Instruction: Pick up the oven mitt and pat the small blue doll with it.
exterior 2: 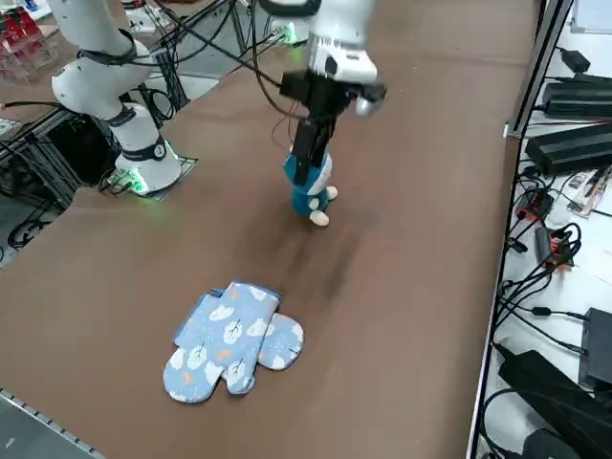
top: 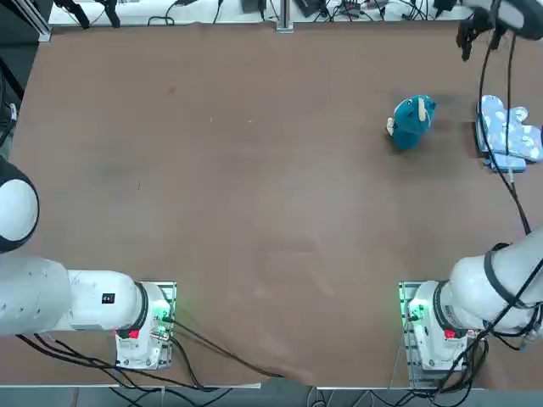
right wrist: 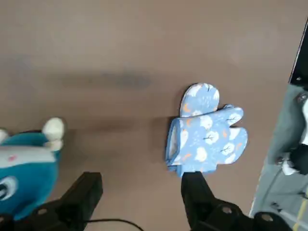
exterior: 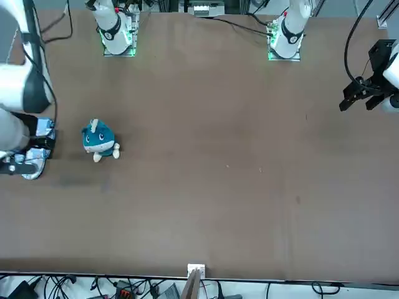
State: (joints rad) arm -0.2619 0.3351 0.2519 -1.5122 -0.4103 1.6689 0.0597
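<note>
On the brown table (top: 254, 212), blue patterned oven mitt (exterior 2: 229, 339), small blue doll (exterior: 100, 141) apart, right hand (right wrist: 139, 185) above, fingers wide.

Blue oven mitt (exterior 2: 222, 342), white tree print: I register it lying flat beside the teal doll (top: 411, 121), well apart.

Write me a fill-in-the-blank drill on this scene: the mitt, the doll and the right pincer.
The oven mitt is light ____ with a white print. The blue doll rests directly on the ____. The fingers of the right pincer are ____. In the wrist view, the pincer is holding ____.

Missing words: blue; table; open; nothing
</note>
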